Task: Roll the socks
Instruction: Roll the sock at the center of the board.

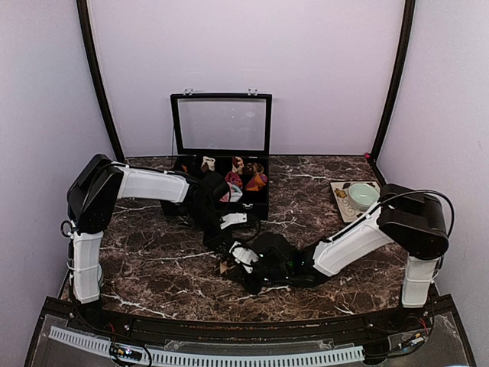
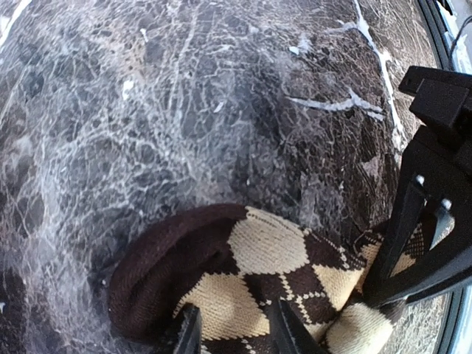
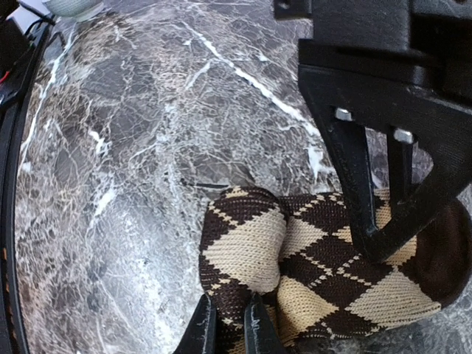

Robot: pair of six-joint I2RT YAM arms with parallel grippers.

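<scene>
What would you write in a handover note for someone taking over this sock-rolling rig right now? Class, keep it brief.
Left hand: partly open over the brown-and-beige socks, near their dark end.
Right hand: shut on the same socks, at the patterned end.
Socks lie on the marble table, in front of the open box.
Done: bunched, perhaps partly folded; no finished roll.
Left to do: roll them; magenta pair not clearly visible.

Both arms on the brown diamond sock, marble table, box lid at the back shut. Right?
No: the lid stands open, upright above the box, per the top view. Both arms are on the brown diamond sock, on the marble table.
</scene>
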